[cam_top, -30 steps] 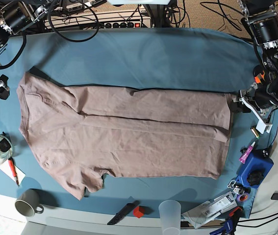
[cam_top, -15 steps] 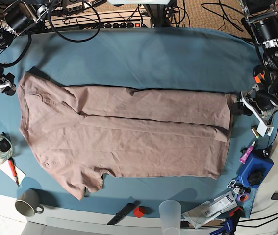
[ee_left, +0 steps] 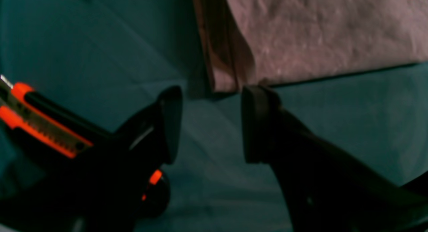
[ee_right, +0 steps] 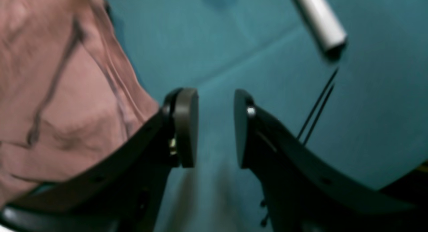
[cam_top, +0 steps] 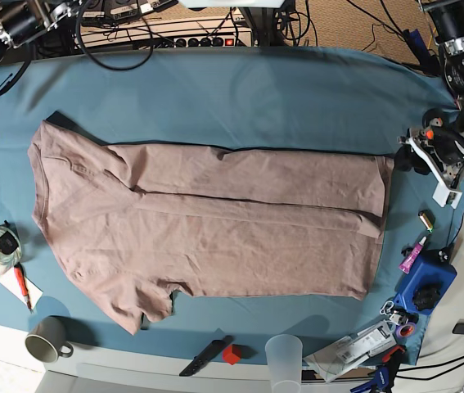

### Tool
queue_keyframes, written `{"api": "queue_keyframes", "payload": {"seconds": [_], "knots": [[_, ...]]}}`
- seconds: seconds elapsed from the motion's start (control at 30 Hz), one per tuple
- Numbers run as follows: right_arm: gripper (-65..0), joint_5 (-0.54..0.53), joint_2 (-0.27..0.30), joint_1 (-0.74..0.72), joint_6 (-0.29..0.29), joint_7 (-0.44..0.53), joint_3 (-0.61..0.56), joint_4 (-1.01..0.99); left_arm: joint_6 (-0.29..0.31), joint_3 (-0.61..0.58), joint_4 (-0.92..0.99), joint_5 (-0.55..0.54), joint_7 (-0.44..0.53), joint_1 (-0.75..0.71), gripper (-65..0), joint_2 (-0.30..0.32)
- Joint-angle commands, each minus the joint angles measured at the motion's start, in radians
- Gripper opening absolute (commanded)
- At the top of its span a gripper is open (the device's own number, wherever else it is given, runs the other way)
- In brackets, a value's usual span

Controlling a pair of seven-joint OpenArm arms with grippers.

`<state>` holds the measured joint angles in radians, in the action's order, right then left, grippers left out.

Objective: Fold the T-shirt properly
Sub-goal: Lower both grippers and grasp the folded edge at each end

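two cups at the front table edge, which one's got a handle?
The grey mug at the front corner on the base view's left; its handle sticks out sideways. The translucent plastic cup further right has none.

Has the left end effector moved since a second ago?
Yes. In the base view the left end effector has risen a little up-frame, still beside the T-shirt corner. Jaws open, empty.

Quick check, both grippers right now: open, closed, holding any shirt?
Left gripper: open, empty, beside the T-shirt corner.
Right gripper: open, empty, over the table cloth.
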<state>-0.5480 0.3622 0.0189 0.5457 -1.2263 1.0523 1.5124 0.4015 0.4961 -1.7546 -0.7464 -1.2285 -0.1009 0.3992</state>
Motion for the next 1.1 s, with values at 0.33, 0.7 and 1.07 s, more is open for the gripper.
{"api": "queue_keyframes", "payload": {"seconds": [0.33,0.7,1.07], "knots": [[-46.2,-0.039,-0.005,-0.008,-0.004,0.059,-0.192,-0.145,0.005,0.007,-0.027,-0.017,0.018,0.001,-35.6,0.016],[-46.1,-0.262,-0.005,-0.008,0.103,-0.054,-0.202,-0.225,0.019,0.006,-0.027,-0.017,0.041,0.001,-35.6,0.016],[-46.1,-0.274,-0.005,-0.008,0.115,-0.053,-0.203,-0.225,0.018,0.003,-0.026,0.042,0.124,0.001,-35.6,-0.001]]}}
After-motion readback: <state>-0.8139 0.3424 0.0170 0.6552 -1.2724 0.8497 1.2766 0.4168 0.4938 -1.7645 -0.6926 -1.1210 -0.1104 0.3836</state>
